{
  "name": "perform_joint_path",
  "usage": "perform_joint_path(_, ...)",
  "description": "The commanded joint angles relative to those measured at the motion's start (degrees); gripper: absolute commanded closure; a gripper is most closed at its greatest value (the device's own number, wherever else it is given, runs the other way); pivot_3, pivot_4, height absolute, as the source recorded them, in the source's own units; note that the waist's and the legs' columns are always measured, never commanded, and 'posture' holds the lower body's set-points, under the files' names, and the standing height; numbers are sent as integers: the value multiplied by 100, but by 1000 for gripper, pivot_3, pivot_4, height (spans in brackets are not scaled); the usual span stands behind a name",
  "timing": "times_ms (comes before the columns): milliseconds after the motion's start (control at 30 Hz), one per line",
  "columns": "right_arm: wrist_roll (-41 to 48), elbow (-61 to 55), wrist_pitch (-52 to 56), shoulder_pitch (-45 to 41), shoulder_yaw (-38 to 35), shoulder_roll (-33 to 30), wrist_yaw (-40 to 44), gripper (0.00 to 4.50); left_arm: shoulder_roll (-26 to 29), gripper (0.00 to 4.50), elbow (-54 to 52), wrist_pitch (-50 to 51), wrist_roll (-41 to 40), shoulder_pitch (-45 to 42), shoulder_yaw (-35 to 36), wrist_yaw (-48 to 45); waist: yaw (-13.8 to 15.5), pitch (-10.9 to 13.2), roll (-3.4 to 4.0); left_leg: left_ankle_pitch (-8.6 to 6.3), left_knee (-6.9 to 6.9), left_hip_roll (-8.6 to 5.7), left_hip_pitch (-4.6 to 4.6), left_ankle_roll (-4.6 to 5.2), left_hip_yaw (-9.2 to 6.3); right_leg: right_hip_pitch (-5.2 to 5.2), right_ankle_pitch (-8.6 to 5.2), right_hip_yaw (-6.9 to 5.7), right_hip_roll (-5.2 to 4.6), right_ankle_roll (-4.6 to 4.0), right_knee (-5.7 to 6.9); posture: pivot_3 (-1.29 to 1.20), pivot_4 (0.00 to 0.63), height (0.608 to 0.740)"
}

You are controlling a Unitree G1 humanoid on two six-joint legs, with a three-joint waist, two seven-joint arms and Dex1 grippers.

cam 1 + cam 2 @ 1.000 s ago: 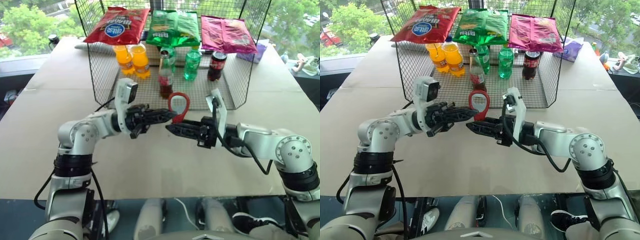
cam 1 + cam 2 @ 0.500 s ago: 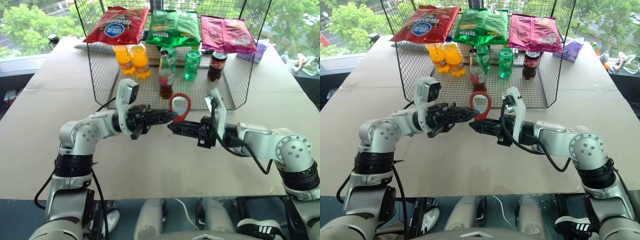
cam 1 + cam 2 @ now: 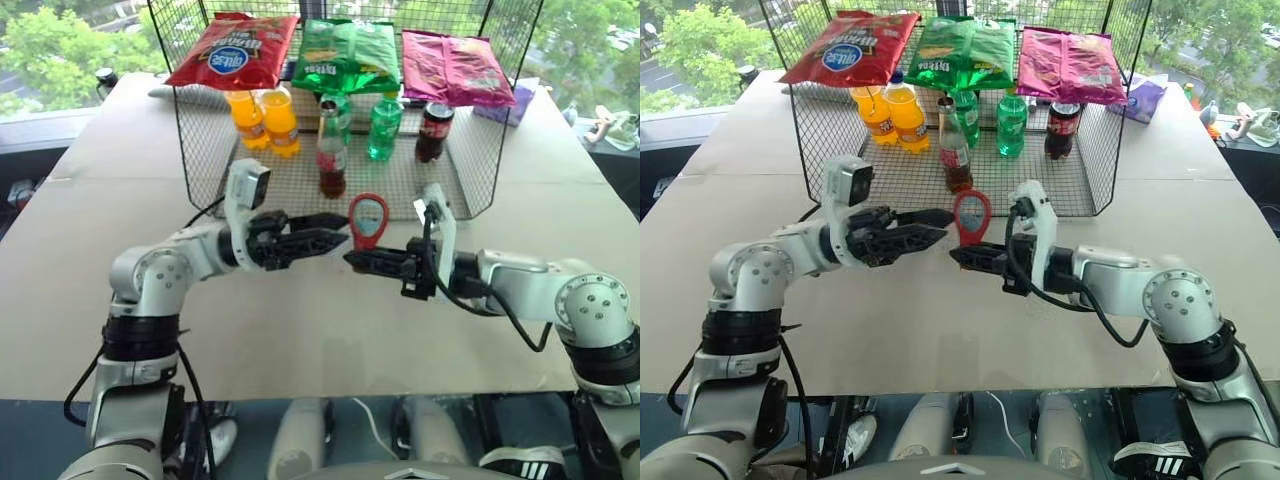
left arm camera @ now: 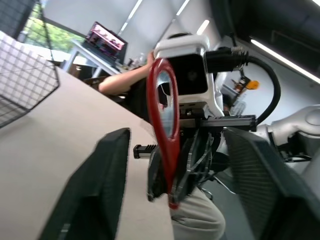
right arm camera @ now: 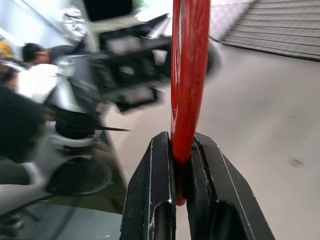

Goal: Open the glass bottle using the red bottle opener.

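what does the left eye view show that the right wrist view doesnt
Left eye view: the glass bottle standing in the wire basket among orange, green and cola bottles, with snack bags across the top; the left gripper open beside the opener's head, not touching it.

Right wrist view: the right gripper's fingers pinching the handle of the opener, seen edge-on; a person in the background.

Both: the red bottle opener upright in the right gripper, and the tan table.
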Motion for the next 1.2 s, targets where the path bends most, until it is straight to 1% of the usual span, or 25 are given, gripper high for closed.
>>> perform_joint_path(33, -787, -580, -148, 429, -457, -390, -64, 4500, 134, 133, -168, -424, 135, 187, 543, 369, 6, 0, 1, 0, 0, 0, -2, 0, 0, 0, 0, -1, -1, 0, -3, 0, 150, 740)
perform_joint_path(100, -1199, -873, -221, 723, -581, -560, -86, 4500, 59, 43, -215, -844, 445, 283, 647, 695, 7, 0, 1, 0, -3, 0, -7, 0, -2, -2, 0, -3, -1, 1, -10, 0, 150, 740)
perform_joint_path(200, -1841, -1388, -343, 1221, -865, -785, -336, 4500, -382, 43, -276, -2396, 1845, 261, 522, 1908, 41, 1, 2, 0, -5, -2, -8, 0, -4, 1, 0, -6, -4, 1, -17, 0, 150, 740)
perform_joint_path(233, -1953, -1490, -407, 1341, -1006, -799, -407, 4500, -483, 43, -209, -2509, 2181, 152, 421, 2357, 50, 1, 0, 0, -5, -3, -9, 0, -5, 2, 1, -8, -6, 1, -21, 0, 150, 740)
perform_joint_path(267, -2009, -1560, -454, 1420, -1134, -793, -486, 4500, -460, 43, -149, -2311, 2463, 29, 298, 2783, 50, 2, -2, 0, -4, -5, -12, 0, -4, 2, 1, -8, -6, 2, -23, 0, 150, 740)
perform_joint_path(300, -2042, -1622, -480, 1486, -1256, -811, -517, 4500, -321, 43, 45, -2146, 2635, -137, 94, 2752, 44, 2, -2, 0, -2, -5, -16, 0, -5, 1, 3, -8, -5, 3, -26, 0, 150, 740)
perform_joint_path(333, -2112, -1676, -487, 1542, -1348, -853, -510, 4500, -294, 43, 276, -2332, 2942, -267, -39, 2873, 42, 2, -2, 0, -1, -8, -16, 0, -6, 1, 3, -8, -4, 4, -26, 0, 150, 740)
perform_joint_path(400, -2310, -1865, -443, 1609, -1367, -885, -604, 4500, -287, 43, 650, -2785, 3199, -375, -82, 2817, 40, 2, -2, 0, 0, -12, -16, 1, -6, 1, 4, -10, 0, 7, -25, 0, 150, 740)
perform_joint_path(533, -2375, -2000, -467, 1783, -1659, -915, -597, 4500, -504, 43, 1323, -3403, 3606, -813, -277, 2883, 13, 2, -1, 0, -9, -8, -17, 0, -5, 0, 11, -10, 5, 19, -35, 0, 150, 740)
perform_joint_path(633, -2445, -2186, -435, 1787, -1581, -784, -828, 4500, -543, 43, 1762, -3743, 3750, -1093, -408, 2577, 17, 2, -2, 0, -10, -9, -23, 0, -5, 0, 15, -13, 5, 25, -44, 0, 150, 740)
perform_joint_path(733, -2452, -2221, -440, 1860, -1708, -801, -820, 4500, -826, 43, 2533, -4090, 3975, -1674, -630, 2488, 53, 2, -3, -1, -8, -10, -25, 2, -7, 1, 15, -18, 5, 26, -45, 0, 150, 740)
perform_joint_path(900, -2200, -2508, -447, 2027, -1800, -803, -1049, 4500, -944, 43, 3513, -4514, 4194, -2206, -718, 2208, 38, 2, -3, -2, 0, -16, -38, 6, -18, 0, 16, -19, 6, 28, -46, 0, 150, 740)
perform_joint_path(1033, -2107, -2713, -454, 2272, -1881, -810, -1310, 4500, -1085, 43, 4061, -4774, 4352, -2458, -751, 2228, 15, 3, -3, -3, -2, -14, -39, 6, -19, -1, 16, -19, 9, 28, -46, 0, 150, 740)
perform_joint_path(1200, -1939, -2912, -555, 2361, -1840, -779, -1689, 4500, -1348, 43, 4711, -5063, 4506, -2867, -708, 2347, 28, 3, -4, -2, 8, -15, -59, 7, -22, -6, 16, -37, 9, 29, -45, 0, 150, 740)
